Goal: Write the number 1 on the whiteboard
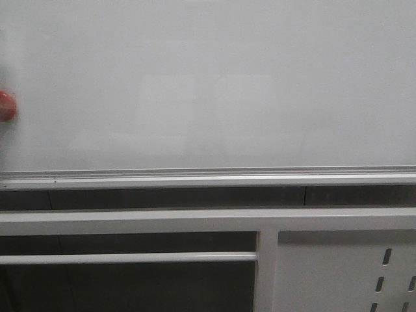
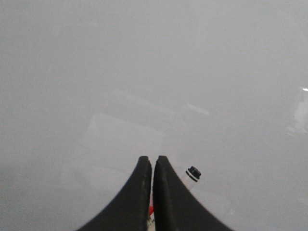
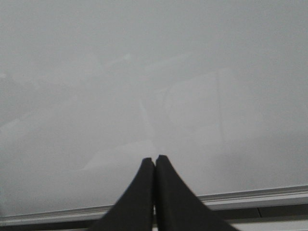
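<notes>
1. Facing the whiteboard (image 1: 208,84), both arms were pointed at its glossy white surface; the silver bottom rail (image 1: 208,177) ran beneath it, and a white perforated frame (image 1: 344,266) stood below that.
2. Left gripper (image 2: 152,159): fingers pressed nearly together. A sliver of red and white showed low in the gap, and a small black-capped tip (image 2: 193,173) poked out just beside the fingers. Judged to be a marker held there, but too little showed to be sure.
3. Right gripper (image 3: 154,158): fingers closed against each other, nothing visible between them.
4. No stroke of the number 1 was seen on the board in any view; judged not yet written.
5. A red object (image 1: 6,105) sat at the front view's left edge against the board; identity unclear.
6. Doing it well, by my reckoning: bring the tip squarely to the board, press lightly, pull one steady downward line.
7. Count: one board, one rail, two grippers, one black-capped tip, one red object.
</notes>
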`<state>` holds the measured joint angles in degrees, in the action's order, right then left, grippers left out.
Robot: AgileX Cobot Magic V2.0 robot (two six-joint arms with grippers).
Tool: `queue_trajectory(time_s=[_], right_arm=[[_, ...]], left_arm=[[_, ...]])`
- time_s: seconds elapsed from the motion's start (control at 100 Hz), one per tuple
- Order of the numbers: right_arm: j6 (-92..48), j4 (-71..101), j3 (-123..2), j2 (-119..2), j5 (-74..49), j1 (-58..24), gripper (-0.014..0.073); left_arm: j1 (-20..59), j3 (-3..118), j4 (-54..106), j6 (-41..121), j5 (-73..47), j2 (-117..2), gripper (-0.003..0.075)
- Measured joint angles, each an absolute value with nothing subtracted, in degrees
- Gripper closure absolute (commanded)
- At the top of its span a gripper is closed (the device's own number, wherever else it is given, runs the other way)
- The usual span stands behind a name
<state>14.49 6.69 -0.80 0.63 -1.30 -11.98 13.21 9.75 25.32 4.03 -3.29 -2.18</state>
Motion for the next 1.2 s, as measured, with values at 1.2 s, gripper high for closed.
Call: queue_trajectory(time_s=[1.2], right_arm=[[11.6,2.3,-28.5,-33.8,-24.8,-12.0,0.0645]], left_arm=[[23.0,6.8,24.1,8.7,0.0,-24.6,0.0738]])
